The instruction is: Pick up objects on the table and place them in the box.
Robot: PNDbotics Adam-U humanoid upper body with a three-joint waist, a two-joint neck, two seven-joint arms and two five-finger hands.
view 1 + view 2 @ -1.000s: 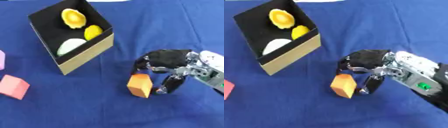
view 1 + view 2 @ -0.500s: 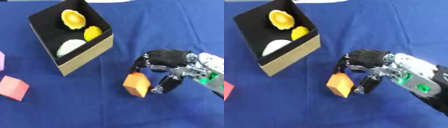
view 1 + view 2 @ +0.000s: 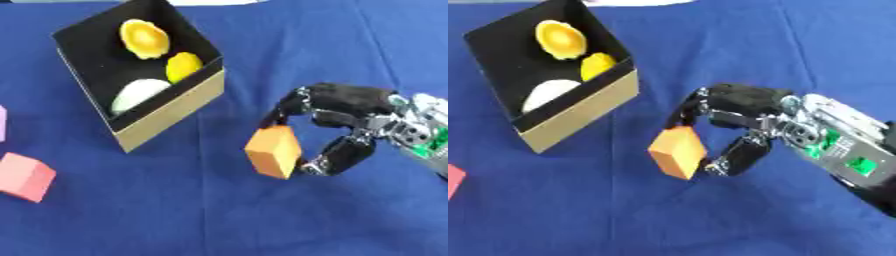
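An orange block with flat faces and sharp edges (image 3: 273, 158) sits between the curled fingers and the thumb of our right hand (image 3: 343, 120), which pinches it with the fingers at its far top edge and the thumb at its right side. The block is tilted, one corner down. We cannot tell for certain whether it is clear of the dark blue cloth-covered table (image 3: 306, 45) or just touching it, though it looks raised. It lies to the right of the box and a little nearer to us, apart from it.

The open box, black inside with tan cardboard walls (image 3: 174, 109), stands at the upper left. We see three things already in it: a round orange-yellow piece with a hollowed face (image 3: 144, 38), a small yellow lemon-shaped piece (image 3: 183, 65) and a pale white rounded piece (image 3: 136, 95).

Farther left on the cloth lies a pink cube (image 3: 24, 177), and at the very left edge a sliver of something pale pink or lilac (image 3: 3, 123). Our left hand shows in neither view.

We judge the task partly done: three pieces are boxed, the orange block is in hand, and at least the pink cube and the edge piece remain to be collected.
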